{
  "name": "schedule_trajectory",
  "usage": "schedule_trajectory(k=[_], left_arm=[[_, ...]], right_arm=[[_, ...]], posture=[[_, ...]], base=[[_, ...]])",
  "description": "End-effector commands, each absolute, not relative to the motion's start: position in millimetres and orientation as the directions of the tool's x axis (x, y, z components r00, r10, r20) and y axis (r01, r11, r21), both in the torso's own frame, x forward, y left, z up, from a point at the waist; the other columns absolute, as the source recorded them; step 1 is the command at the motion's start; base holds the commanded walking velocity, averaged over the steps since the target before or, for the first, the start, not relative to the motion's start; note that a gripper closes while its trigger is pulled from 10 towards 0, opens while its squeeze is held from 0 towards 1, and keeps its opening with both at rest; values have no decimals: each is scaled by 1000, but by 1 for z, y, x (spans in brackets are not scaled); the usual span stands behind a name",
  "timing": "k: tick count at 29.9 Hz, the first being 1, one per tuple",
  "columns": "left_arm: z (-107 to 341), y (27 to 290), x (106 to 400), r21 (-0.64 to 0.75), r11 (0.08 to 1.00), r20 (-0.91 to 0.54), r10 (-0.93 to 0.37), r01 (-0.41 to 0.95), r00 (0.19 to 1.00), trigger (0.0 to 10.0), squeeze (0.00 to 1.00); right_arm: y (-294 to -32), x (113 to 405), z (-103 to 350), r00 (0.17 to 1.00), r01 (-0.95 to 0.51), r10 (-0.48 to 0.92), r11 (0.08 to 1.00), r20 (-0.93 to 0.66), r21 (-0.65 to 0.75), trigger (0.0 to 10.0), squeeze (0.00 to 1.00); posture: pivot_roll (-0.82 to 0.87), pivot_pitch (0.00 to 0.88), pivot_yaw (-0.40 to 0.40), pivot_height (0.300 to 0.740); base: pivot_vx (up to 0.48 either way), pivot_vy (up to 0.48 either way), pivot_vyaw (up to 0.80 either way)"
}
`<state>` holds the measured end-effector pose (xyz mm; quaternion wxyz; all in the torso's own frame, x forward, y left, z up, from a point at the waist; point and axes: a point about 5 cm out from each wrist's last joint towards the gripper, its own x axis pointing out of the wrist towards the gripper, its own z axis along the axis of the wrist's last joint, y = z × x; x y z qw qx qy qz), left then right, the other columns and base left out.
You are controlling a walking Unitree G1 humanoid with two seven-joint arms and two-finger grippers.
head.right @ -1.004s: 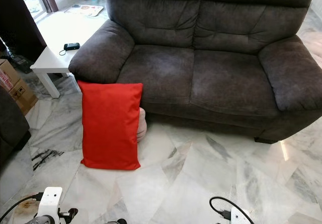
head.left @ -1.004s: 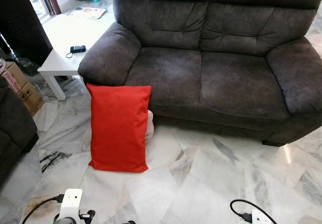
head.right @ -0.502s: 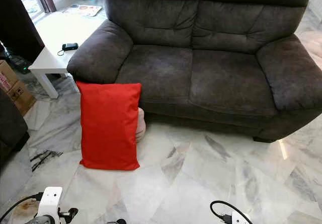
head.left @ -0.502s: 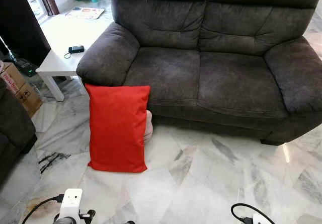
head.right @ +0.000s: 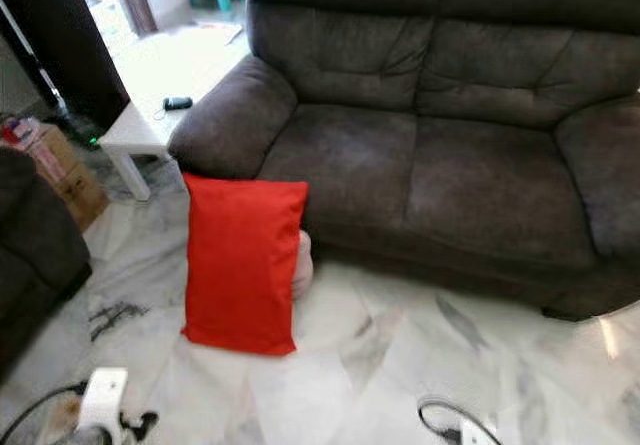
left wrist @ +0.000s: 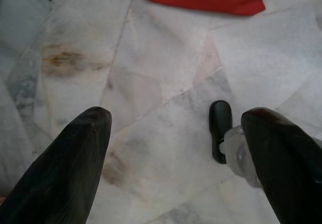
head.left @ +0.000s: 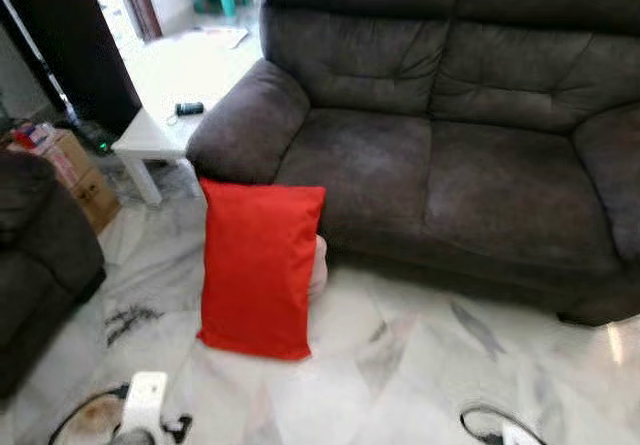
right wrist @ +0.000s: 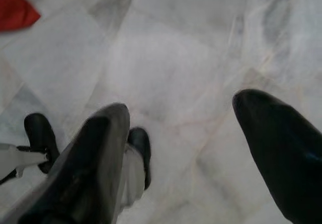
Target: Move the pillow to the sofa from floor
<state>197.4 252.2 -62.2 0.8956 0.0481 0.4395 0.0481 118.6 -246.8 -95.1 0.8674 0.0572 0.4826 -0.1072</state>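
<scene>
Red fabric rectangular pillow (head.left: pixel 257 269) leans against the dark grey upholstered sofa (head.left: pixel 440 155); probably soft, light — pinch its top corners. Left gripper (left wrist: pixel 176 158) and right gripper (right wrist: pixel 201 148) hang spread.

We see the pillow (head.left: pixel 259 268) upright on the floor (head.left: pixel 400 365), leaning against the sofa (head.left: pixel 440 155) front below its left armrest. The table (head.left: pixel 160 130) stands left of the sofa.

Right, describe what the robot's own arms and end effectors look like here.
Each end effector has two long, glossy black fingers tapering to rounded tips: left end effector, right end effector. In the left eye view, a white block with a black cable sits on the left arm, and a black cable loop on the right arm.
</scene>
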Motion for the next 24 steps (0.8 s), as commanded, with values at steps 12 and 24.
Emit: schedule_trajectory(k=[12, 24], left_arm=[[-64, 259, 190, 133, 989, -798, 145, -63, 585, 10000, 0], [-64, 258, 191, 129, 990, -802, 143, -65, 580, 10000, 0]], right_arm=[[-241, 129, -93, 533, 230, -109, 973, -839, 20, 10000, 0], [-241, 131, -93, 534, 216, -105, 976, -839, 15, 10000, 0]], posture=[[71, 89, -15, 740], [72, 100, -16, 740]], base=[[267, 0, 0], [267, 0, 0]])
